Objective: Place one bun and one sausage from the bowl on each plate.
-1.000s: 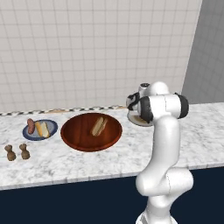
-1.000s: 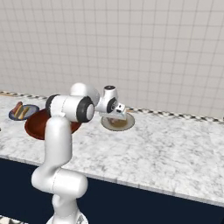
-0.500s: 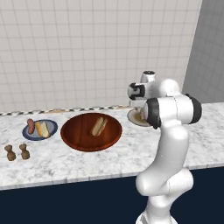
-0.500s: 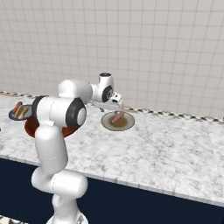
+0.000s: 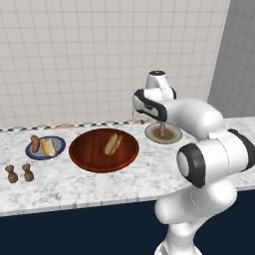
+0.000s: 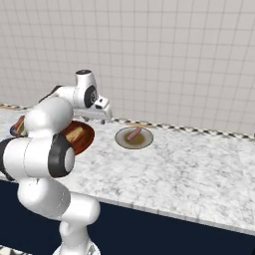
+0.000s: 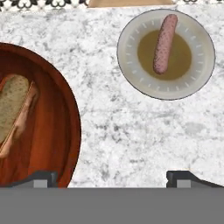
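The wide brown bowl (image 5: 84, 152) holds one tan bun (image 5: 113, 143). To its right, a pinkish sausage (image 5: 162, 130) lies alone on the beige plate (image 5: 174, 137). On the blue-grey plate (image 5: 60, 142) at the left rest a sausage (image 5: 35, 143) and a bun (image 5: 48, 147), side by side. My gripper (image 5: 141, 118) hangs open and empty above the counter between bowl and beige plate. In the hand view, the gripper (image 7: 113, 179) has its tips wide apart, with the bowl (image 7: 52, 131) and bun (image 7: 13, 105) at left and the beige plate (image 7: 131, 65) with its sausage (image 7: 165, 37) at upper right.
Two small brown shakers (image 5: 19, 173) stand near the counter's front left. A tiled wall with a checkered trim strip (image 5: 89, 124) runs behind the counter. Bare marble lies in front of the beige plate and to its right.
The sausage has been let go onto the beige plate. My gripper has opened, risen and swung left from over that plate toward the bowl.
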{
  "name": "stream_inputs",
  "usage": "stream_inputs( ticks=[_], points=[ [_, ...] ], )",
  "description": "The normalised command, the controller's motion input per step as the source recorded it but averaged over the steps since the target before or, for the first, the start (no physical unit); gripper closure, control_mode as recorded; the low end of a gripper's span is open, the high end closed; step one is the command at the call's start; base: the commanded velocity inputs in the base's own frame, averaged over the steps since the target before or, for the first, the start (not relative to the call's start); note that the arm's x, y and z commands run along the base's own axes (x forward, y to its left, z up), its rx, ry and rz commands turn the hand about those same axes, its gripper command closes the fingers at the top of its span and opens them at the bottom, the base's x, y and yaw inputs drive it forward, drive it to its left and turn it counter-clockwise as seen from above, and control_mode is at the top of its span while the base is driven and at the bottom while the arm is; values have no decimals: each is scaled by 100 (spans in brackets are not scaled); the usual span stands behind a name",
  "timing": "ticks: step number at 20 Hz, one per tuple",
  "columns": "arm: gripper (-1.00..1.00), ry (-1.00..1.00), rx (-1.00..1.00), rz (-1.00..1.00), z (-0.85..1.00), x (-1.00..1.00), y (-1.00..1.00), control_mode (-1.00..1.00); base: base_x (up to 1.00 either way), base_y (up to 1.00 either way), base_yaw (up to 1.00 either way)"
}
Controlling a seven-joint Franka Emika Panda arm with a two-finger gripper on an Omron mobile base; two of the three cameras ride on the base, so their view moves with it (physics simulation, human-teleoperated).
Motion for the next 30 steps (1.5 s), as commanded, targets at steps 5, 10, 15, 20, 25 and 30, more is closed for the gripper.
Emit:
stream_inputs(
  ticks=[5, 10, 15, 20, 25, 30],
  points=[
    [-100, -18, -3, 1, -1, -100, 100, -100, 0, 0, 0],
    [-100, -16, 12, -18, -2, -16, 100, -100, 0, 0, 0],
    [-100, 5, 8, -3, -4, 55, 17, -100, 0, 0, 0],
    [-100, 18, 3, 1, -14, 40, 6, -100, 0, 0, 0],
    [-100, 2, 5, 0, -42, 34, 42, -100, 0, 0, 0],
    [-100, 6, 0, 0, -57, 29, 38, -100, 0, 0, 0]
  ],
)
